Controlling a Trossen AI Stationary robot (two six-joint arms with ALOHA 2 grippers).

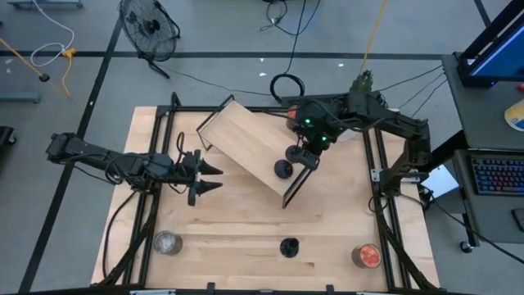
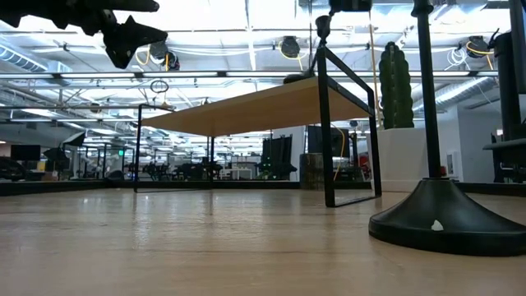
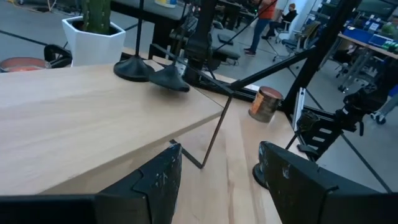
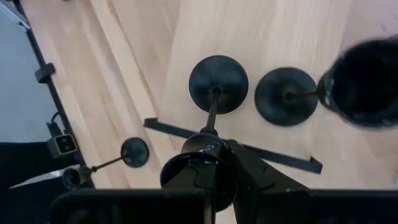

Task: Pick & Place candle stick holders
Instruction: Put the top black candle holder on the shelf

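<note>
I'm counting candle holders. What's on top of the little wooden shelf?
Two black candle holders: a standing holder and a tilted holder pinched in the right gripper's jaws. The arm hides part of the shelf.

Wooden table, raised shelf, candle stick holder, two jars

In the right wrist view the right pincer hides its candle stick holder's cup; a blurred dark shape is cut off at the edge.
</note>
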